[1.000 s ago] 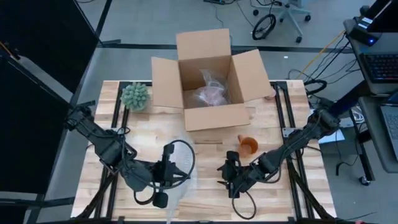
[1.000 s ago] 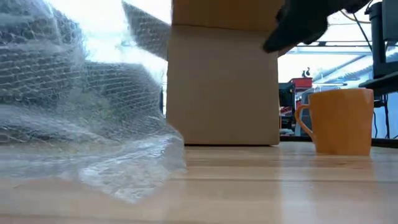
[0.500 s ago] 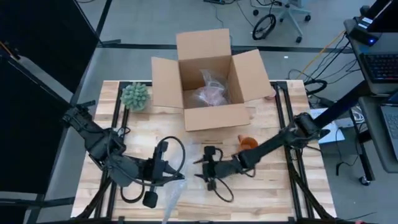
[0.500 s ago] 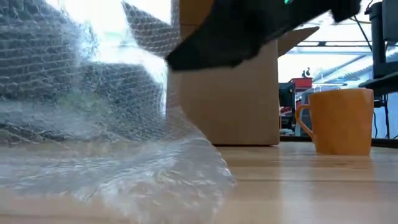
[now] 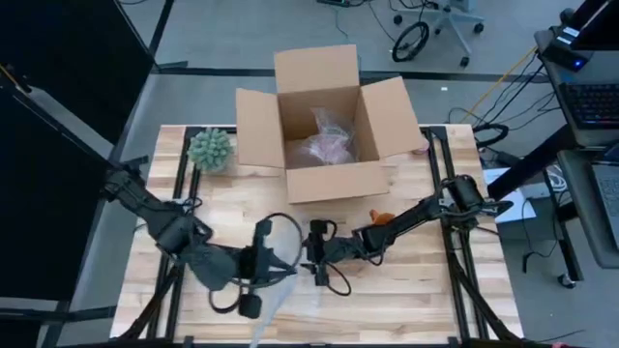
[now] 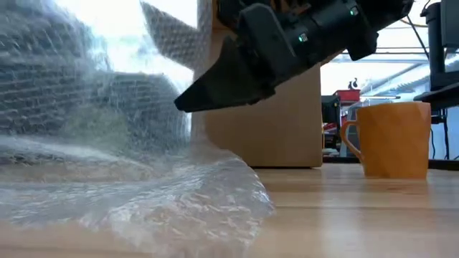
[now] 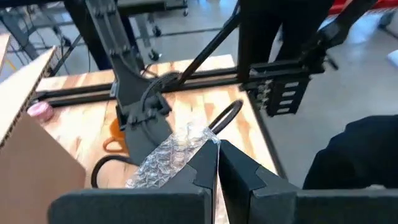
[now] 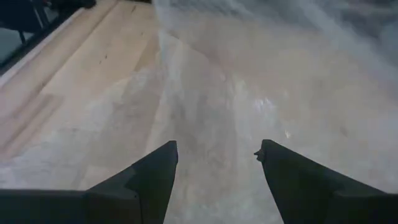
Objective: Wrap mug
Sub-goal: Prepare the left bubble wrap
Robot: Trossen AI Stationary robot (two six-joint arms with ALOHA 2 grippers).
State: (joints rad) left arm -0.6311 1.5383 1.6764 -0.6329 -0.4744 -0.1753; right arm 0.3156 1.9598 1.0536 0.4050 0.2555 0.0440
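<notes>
The mug (image 6: 391,138) is orange, with a matching orange handle. The bubble wrap (image 6: 122,179) is clear and colourless, patterned all over with small round bubbles in a regular grid; where it bunches it reads whitish-grey. The cardboard box (image 5: 324,126) is plain tan-brown, inside and out, and holds a clear, pinkish bundle (image 5: 327,145). The counter (image 5: 416,290) is light wood made of narrow strips in pale and honey tones, with visible grain. The plant (image 5: 210,149) at the far left corner is pale grey-green. Both arms and their fingers (image 8: 155,177) are matt black. The frame rails (image 5: 440,193) around the counter are black.
</notes>
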